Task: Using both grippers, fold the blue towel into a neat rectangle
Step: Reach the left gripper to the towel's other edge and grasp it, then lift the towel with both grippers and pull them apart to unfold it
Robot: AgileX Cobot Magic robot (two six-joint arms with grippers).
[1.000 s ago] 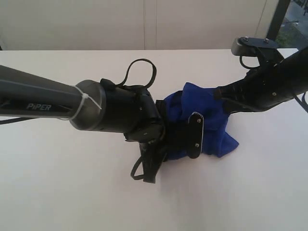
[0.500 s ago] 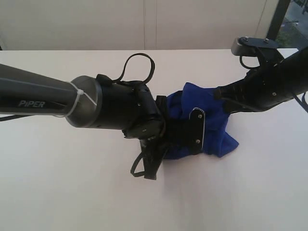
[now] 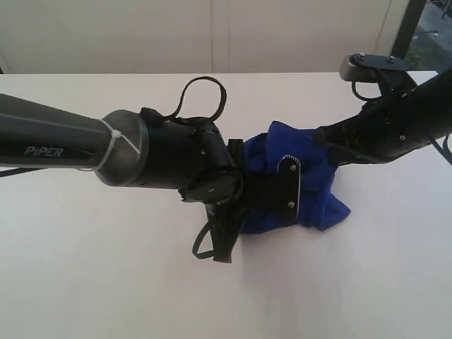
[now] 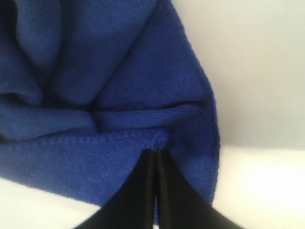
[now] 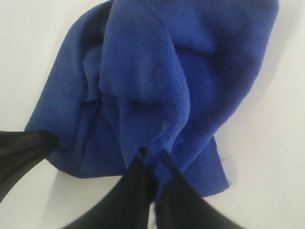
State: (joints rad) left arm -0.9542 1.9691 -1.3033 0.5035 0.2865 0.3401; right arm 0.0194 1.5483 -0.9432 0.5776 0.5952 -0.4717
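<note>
Bright, diffuse light is covering the whole scene.
In the exterior view the white table (image 3: 85,282) is washing out, and only a faint, soft-edged shadow is lying on it below the left arm (image 3: 63,138). In both wrist views the towel (image 4: 95,95) weave is resolving clearly, the black fingers (image 4: 133,200) are blurring into flat silhouettes, and table glare is blooming in the left wrist view.

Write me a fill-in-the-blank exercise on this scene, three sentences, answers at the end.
1. The bunched-up towel on the white table is ____ in colour.
2. The left claw, pinching the towel's hem, is ____ (open or shut).
3. The right claw is shut on the hem of the same ____.
Missing words: blue; shut; towel.
</note>
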